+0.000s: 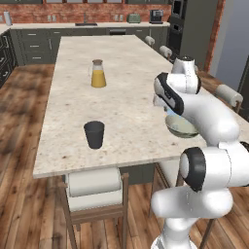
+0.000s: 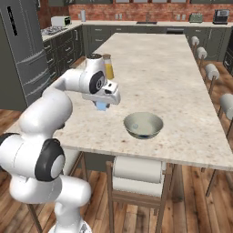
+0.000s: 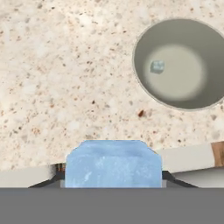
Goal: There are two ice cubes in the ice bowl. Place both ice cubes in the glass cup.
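Observation:
My gripper [image 2: 103,105] is shut on a pale blue ice cube [image 3: 113,164], held above the counter to the left of the ice bowl [image 2: 156,123]. In the hand view the cube sits between the dark fingertips [image 3: 56,178] at the bottom. The pale grey-green ice bowl [image 3: 146,83] lies at the upper right there, with one small ice cube [image 3: 157,66] left inside. In the left base view the bowl [image 1: 181,129] is partly hidden behind my arm. The dark glass cup [image 1: 94,134] stands upright near the counter's front edge, well left of the bowl.
A clear carafe of orange juice [image 1: 98,74] stands farther back on the island counter [image 1: 126,92]. Stools [image 2: 139,175] line the near edge and the right side. Kitchen cabinets run along the back wall.

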Controlling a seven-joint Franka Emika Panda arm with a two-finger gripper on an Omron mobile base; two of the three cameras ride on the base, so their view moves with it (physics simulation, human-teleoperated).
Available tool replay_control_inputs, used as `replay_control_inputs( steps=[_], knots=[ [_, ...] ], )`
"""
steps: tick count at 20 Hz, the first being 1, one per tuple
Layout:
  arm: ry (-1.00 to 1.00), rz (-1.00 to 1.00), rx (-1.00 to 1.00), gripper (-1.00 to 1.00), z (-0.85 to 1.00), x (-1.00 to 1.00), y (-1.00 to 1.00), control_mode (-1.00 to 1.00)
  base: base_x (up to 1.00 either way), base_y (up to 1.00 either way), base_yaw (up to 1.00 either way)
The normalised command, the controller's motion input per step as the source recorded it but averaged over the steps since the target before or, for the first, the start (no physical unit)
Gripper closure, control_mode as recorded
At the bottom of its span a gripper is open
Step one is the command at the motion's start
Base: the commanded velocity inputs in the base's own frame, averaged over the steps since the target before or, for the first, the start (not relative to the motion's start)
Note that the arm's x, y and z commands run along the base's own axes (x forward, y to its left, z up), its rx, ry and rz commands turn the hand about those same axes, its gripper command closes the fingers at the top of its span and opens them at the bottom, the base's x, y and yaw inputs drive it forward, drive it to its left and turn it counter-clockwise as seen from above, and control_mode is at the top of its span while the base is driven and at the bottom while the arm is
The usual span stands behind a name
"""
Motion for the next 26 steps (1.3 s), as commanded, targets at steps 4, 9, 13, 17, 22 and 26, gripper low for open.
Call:
replay_control_inputs(
  steps=[4,9,13,17,22,26],
  knots=[
    [-0.01,0.02,0.08,1.00,-0.11,-0.57,1.00,-1.00,0.00,0.00,0.00],
    [0.00,0.07,0.13,1.00,-0.20,-0.17,1.00,-1.00,0.00,0.00,0.00],
    [0.00,0.06,0.08,1.00,-0.16,0.00,1.00,-1.00,0.00,0.00,0.00],
    [0.00,0.06,0.03,1.00,-0.05,0.03,1.00,-1.00,0.00,0.00,0.00],
    [-0.09,0.01,-0.03,1.00,-0.03,0.29,0.97,-1.00,0.00,0.00,0.00],
    [0.00,-0.07,-0.07,1.00,0.00,0.50,0.67,-1.00,0.00,0.00,0.00]
  ],
)
